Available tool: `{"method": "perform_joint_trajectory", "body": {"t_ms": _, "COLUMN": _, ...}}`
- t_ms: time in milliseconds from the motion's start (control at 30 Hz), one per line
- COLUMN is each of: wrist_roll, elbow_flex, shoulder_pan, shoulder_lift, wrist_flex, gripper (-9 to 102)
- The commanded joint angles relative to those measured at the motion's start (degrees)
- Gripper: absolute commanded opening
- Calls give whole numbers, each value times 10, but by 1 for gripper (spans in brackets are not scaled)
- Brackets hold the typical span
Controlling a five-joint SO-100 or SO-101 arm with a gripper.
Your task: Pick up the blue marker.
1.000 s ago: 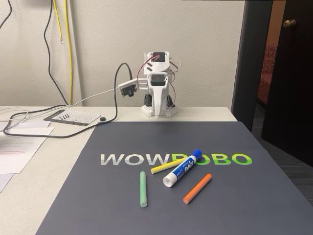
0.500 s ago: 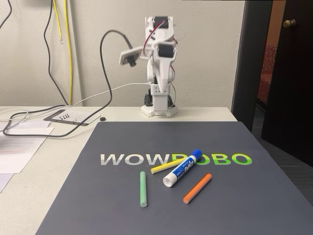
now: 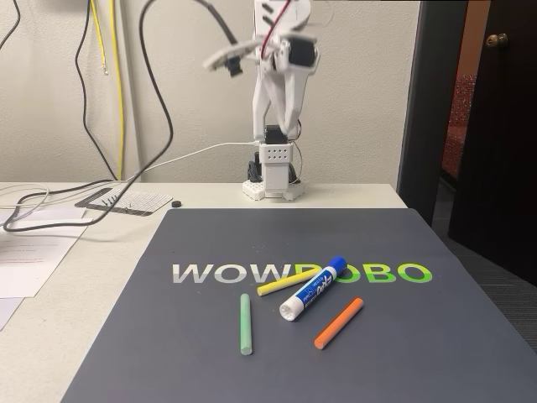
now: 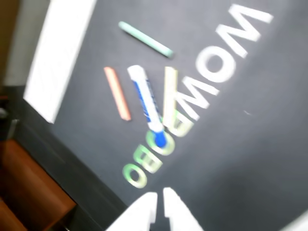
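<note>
Blue marker (image 3: 313,290) lies flat on the dark mat (image 3: 168,353) just below centre in the fixed view, slanting from its white butt at lower left to its blue cap at upper right, with the green stick (image 3: 245,323) apart at its left, the yellow stick (image 3: 286,284) touching or just beside its barrel, and the orange stick (image 3: 339,322) close at its right. It looks light, rigid and smooth, so likely a little slippery and prone to roll; the mid-barrel over the blue label, squeezed across its width, seems the best hold, though the yellow stick crowds that side. High in the upper middle of the fixed view the claw (image 4: 159,199) is far from the marker, and in the wrist view its white fingertips at the bottom edge stand nearly together with a thin gap, gripping nothing.
</note>
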Motion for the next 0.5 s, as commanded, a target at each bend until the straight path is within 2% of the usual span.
{"method": "perform_joint_trajectory", "body": {"t_ms": 0, "wrist_roll": -14, "elbow_flex": -134, "shoulder_pan": -2, "shoulder_lift": -56, "wrist_flex": 72, "gripper": 0}}
{"method": "perform_joint_trajectory", "body": {"t_ms": 467, "wrist_roll": -77, "elbow_flex": -134, "shoulder_pan": -4, "shoulder_lift": -183, "wrist_flex": 4, "gripper": 0}}
